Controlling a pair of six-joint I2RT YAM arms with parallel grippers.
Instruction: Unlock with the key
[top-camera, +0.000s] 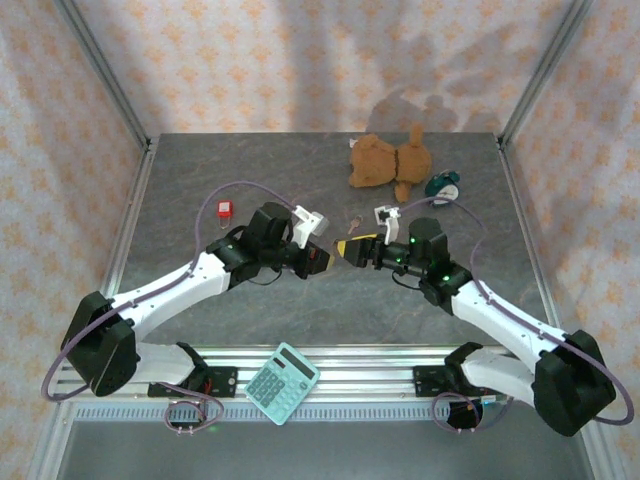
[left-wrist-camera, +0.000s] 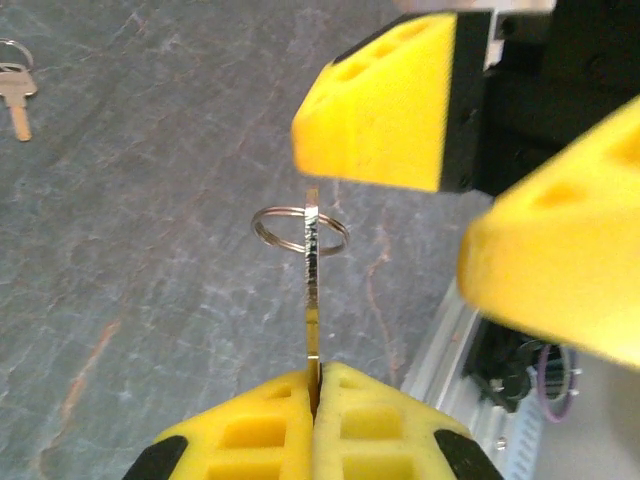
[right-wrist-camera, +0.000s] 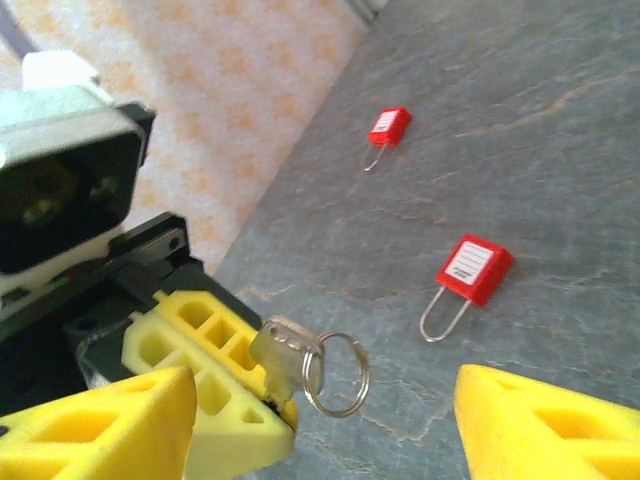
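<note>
Fingers of my left gripper (left-wrist-camera: 315, 385) clenched on key (left-wrist-camera: 312, 290); right gripper (right-wrist-camera: 320, 425) released, flanking it; 2 red padlocks (right-wrist-camera: 472, 272) (right-wrist-camera: 388, 127) beyond.

white-shelled arms (top-camera: 165, 290): black joints, black bases | thin purple cables (top-camera: 243, 183): looped along links | yellow block fingers (left-wrist-camera: 385, 100): rectangular pockets, black backing | white wrist-camera housings (top-camera: 310, 222): boxy

Bright even light; soft shadows on back wall (top-camera: 420, 70); wrist-view foreground blurred, perhaps overexposed.
</note>
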